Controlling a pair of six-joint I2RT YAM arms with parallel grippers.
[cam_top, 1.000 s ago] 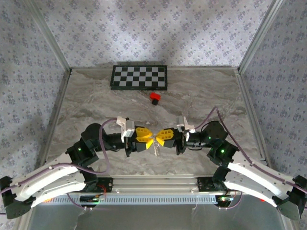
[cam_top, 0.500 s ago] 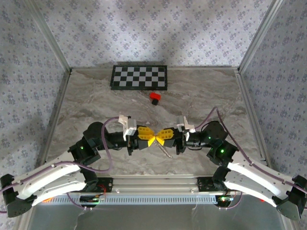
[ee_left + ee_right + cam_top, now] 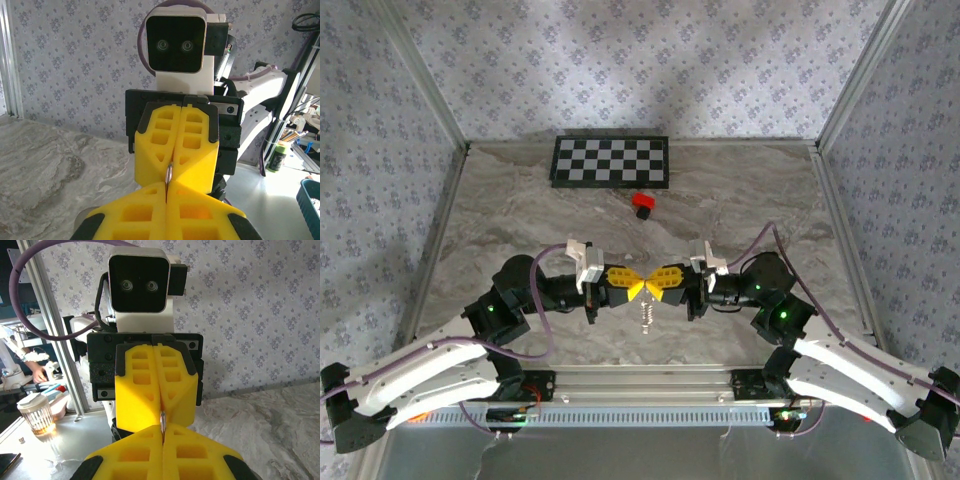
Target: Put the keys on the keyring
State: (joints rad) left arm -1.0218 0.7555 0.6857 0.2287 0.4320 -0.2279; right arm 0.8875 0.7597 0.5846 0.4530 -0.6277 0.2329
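**While both grippers pinch the metal, the threading job looks unfinished**

Since the two arms meet tip to tip just below the middle of the top view, everything that matters sits in one tiny spot. The left gripper (image 3: 636, 289) and the right gripper (image 3: 652, 284) are both clamped fully closed, yellow fingers pressed flat together. In the left wrist view a thin metal edge (image 3: 168, 175) pokes out right where the two sets of fingers meet, so each looks to be pinching the same bit of metal.

The keyring (image 3: 645, 313) dangles straight down from that meeting point, a small bumpy silvery strand held off the table (image 3: 520, 220). Whether the key is hanging in that strand or squeezed between the pads is too small to tell; no pale green head can be picked out.

Best guess on progress: pickup is done and both arms have a grip in mid-air, but the actual sliding of the key onto the loop can't be confirmed. The red block (image 3: 642, 203) and the checkerboard (image 3: 611, 161) sit untouched, well apart, toward the top of the frame.
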